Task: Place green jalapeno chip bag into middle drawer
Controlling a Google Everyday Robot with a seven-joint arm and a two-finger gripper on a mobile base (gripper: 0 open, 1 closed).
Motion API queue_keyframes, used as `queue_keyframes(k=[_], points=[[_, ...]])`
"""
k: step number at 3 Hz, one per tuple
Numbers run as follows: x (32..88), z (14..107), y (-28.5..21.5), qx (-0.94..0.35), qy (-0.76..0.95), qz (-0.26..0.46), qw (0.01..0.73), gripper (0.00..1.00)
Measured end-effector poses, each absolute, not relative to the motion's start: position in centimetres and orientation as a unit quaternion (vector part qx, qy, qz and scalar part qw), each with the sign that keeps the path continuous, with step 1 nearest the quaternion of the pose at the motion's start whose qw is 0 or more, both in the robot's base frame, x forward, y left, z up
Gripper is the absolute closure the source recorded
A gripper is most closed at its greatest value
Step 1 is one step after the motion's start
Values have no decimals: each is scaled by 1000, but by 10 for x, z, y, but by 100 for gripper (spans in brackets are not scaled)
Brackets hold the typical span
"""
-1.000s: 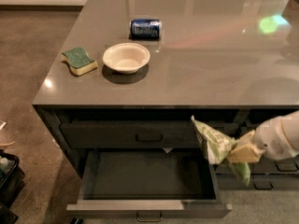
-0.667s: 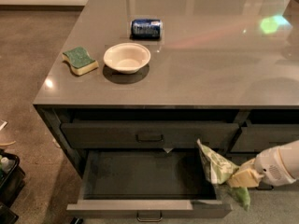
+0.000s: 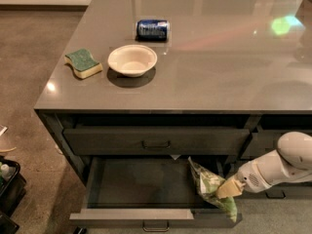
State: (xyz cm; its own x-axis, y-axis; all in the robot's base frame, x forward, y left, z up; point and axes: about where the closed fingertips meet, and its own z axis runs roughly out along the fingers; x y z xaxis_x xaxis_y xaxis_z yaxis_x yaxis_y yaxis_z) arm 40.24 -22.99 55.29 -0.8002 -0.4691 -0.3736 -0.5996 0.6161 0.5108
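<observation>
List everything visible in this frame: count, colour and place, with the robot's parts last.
counter: one, grey, fills the upper view
soda can: one, blue, on its side at the back of the counter
bowl: one, white, in front of the can
sponge: one, green and yellow, left of the bowl
top drawer: one, dark grey, shut, under the counter edge
middle drawer: one, dark grey, pulled open
green jalapeno chip bag: one, light green, over the open drawer's right end
bin: one, dark, on the floor at left
arm: one, white, reaching in from the right
gripper: one, tan, clamped on the bag
</observation>
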Motion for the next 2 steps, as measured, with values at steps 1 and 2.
queue_keyframes(k=[1,2], points=[[419,522,-205,-303,887,335,92,100],[429,504,-190,-303,889,330,99,100]])
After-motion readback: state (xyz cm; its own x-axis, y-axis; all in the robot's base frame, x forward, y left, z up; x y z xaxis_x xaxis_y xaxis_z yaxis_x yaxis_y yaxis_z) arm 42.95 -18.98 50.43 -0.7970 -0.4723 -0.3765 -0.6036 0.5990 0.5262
